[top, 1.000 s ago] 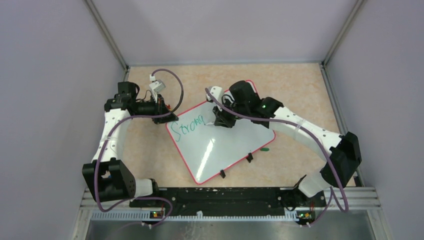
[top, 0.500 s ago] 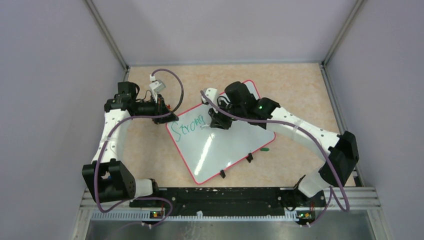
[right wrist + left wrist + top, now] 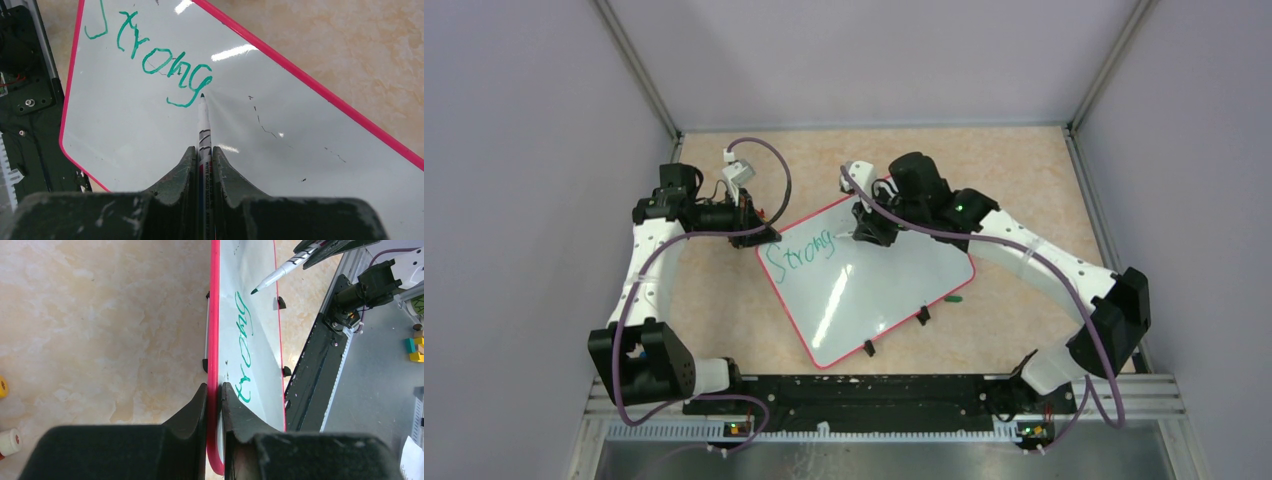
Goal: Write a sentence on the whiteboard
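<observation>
The whiteboard lies tilted on the table, white with a red-pink rim; it also shows in the left wrist view and the right wrist view. Green handwriting on it reads "Strong". My left gripper is shut on the board's rim at its left corner. My right gripper is shut on a white marker, with the marker's green tip just right of the "g", close to or touching the board. The right gripper hovers over the board's upper part.
Two black clips sit on the board's near edge. A small green cap lies beside that edge. Small coloured blocks and round items show at the edges of the left wrist view. Grey walls enclose the table.
The "g" of "Strong" has been finished. My right gripper has moved up and right with the marker. The left gripper has not moved.
</observation>
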